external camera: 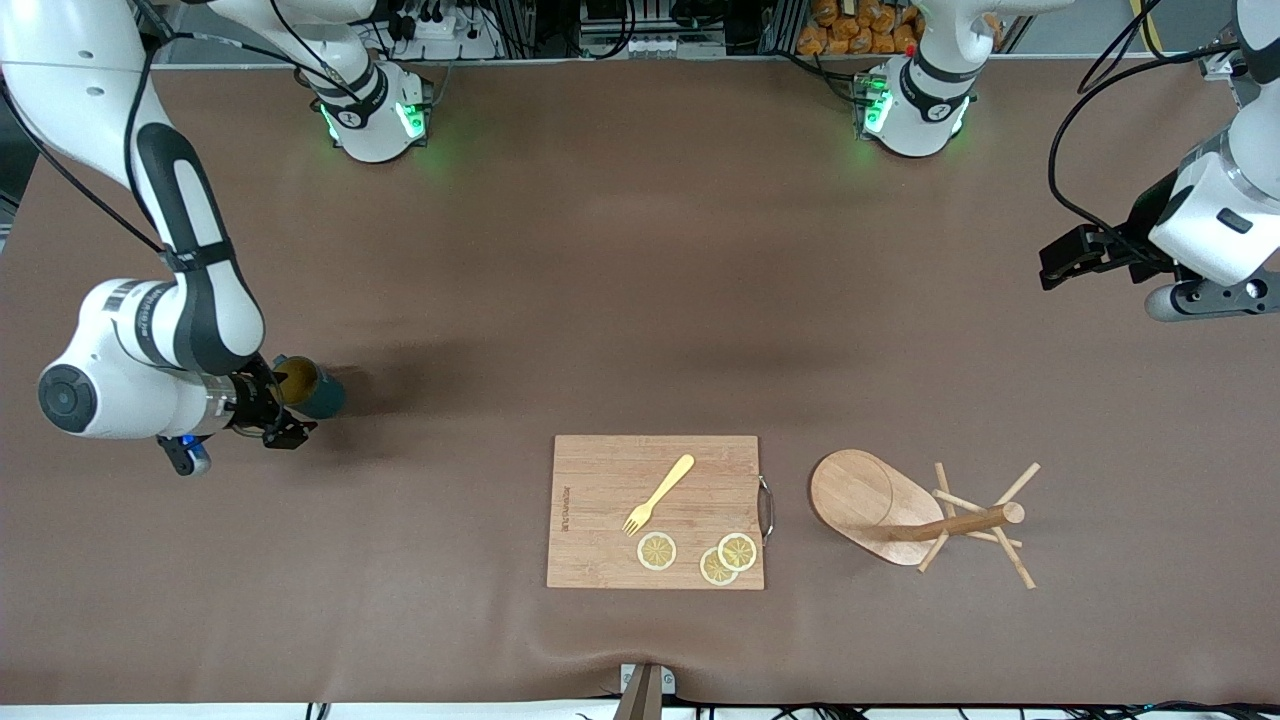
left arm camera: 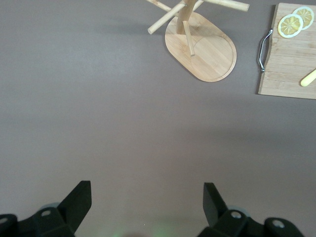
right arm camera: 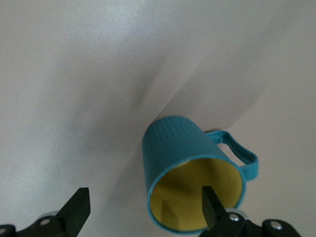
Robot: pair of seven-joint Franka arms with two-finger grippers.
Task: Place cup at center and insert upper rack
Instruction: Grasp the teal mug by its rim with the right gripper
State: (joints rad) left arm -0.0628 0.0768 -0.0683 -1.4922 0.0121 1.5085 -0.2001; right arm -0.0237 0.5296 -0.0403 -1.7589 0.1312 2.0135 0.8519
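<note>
Item: small dark teal ribbed mug with a tan-yellow inside and a side handle [external camera: 312, 388]. It stands on the brown cloth-covered surface [external camera: 640, 300] at the right arm's end, well apart from the centre.

Item: right end effector [right arm camera: 145, 207]. Fingers spread wide, low over the mug; one finger sits over the open mouth and the other is outside the wall. Nothing is gripped yet.

Item: light wooden mug tree with an oval base, thick post and thin crossing pegs [external camera: 905, 510]. It stands just beside the rectangular wooden cutting board [external camera: 655, 512], toward the left arm's end.

Item: left end effector [left arm camera: 147, 205]. Fingers apart and empty, waiting above bare cloth at its own end.

On the board: a yellow fork [external camera: 658, 494] and three lemon slices [external camera: 700, 555].

Risk: a rim pinch on a single wall looks off-centre, so the mug may tilt or slip when lifted.
</note>
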